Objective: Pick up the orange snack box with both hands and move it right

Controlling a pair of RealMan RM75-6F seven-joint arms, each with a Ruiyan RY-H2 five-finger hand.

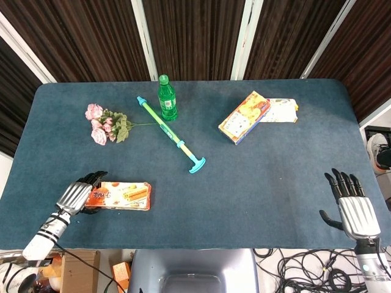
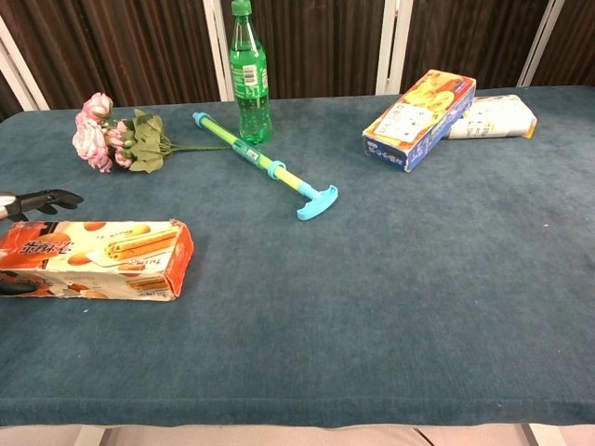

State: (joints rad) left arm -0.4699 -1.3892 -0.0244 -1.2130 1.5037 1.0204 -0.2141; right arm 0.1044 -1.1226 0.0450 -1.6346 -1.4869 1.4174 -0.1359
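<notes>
Orange snack box: laid flat near the desk's front-left corner; left end enclosed by the left hand, fingers wrapped over the far side, thumb at the near side; right hand held off the front-right corner, fingers apart, nothing held.

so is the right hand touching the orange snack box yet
No, the right hand is open at the table's right edge, far from the orange snack box.

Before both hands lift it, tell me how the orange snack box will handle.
The orange snack box looks like thin cardboard: probably stiff, light, crushable. Lying flat, it should slide, not roll. Long shape may tilt while only the left hand is on it.
</notes>
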